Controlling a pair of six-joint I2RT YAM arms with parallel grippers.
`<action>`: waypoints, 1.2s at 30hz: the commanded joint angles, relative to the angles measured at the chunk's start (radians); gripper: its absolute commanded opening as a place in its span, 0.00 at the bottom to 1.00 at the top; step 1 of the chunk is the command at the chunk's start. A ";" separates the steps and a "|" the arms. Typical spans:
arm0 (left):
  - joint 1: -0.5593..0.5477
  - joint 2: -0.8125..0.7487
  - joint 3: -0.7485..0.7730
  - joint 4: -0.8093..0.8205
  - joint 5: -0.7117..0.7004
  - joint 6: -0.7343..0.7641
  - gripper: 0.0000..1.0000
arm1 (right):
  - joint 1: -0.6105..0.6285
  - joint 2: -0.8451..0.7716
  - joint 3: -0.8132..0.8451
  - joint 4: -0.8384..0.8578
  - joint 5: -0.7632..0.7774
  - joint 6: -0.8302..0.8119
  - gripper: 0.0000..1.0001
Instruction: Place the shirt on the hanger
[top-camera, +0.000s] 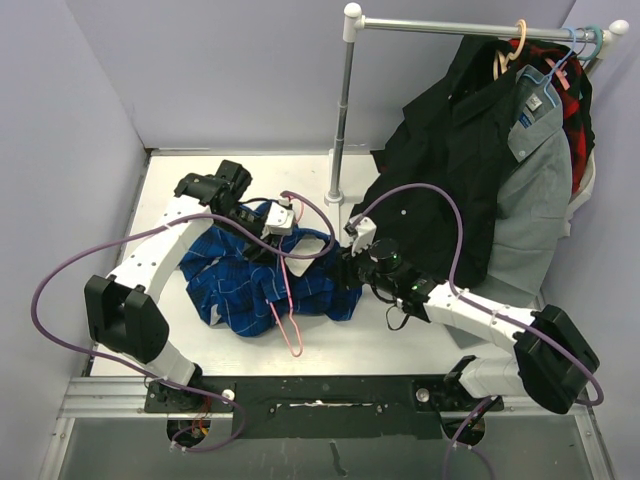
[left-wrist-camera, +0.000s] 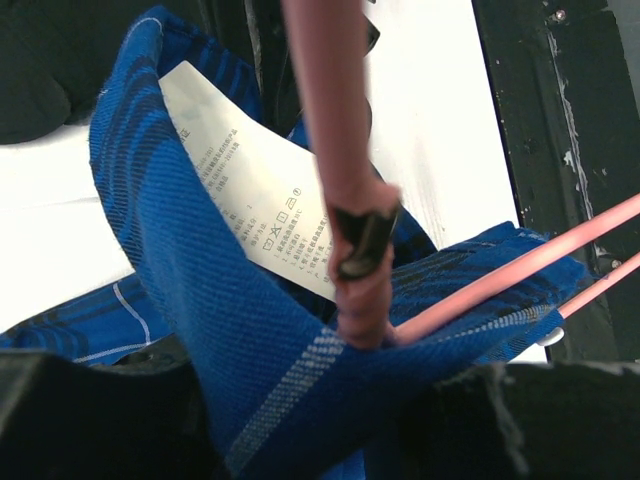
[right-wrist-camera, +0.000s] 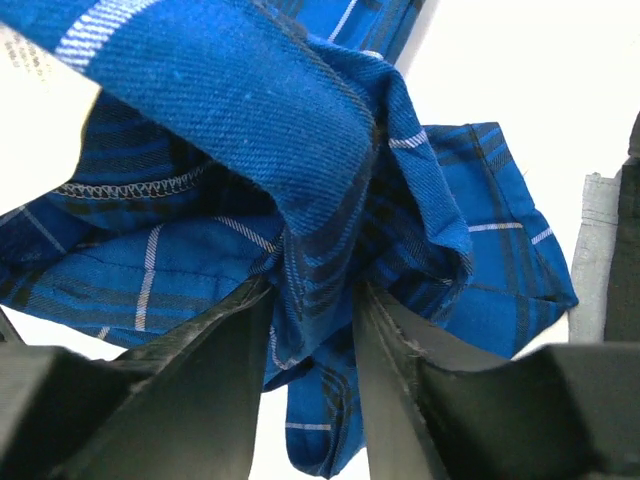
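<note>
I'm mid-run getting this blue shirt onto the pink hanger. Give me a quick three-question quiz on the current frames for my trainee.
1. True or false: the shirt already hangs from the rail.
2. What is the right gripper pinching? A) nothing B) blue shirt fabric C) a towel
3. Fill in: the white care label shows in the ___ wrist view.
Key: 1 false, it lies crumpled on the table; 2 B; 3 left.
</note>
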 joint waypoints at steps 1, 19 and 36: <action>-0.008 0.007 0.057 0.044 0.056 -0.017 0.00 | 0.000 -0.003 -0.016 0.106 -0.013 0.021 0.30; -0.155 -0.055 0.042 0.567 -0.506 -0.532 0.00 | -0.072 -0.154 -0.102 -0.026 0.024 0.002 0.00; -0.166 -0.079 0.123 0.653 -0.810 -0.557 0.00 | -0.117 -0.162 -0.131 -0.107 0.038 -0.069 0.00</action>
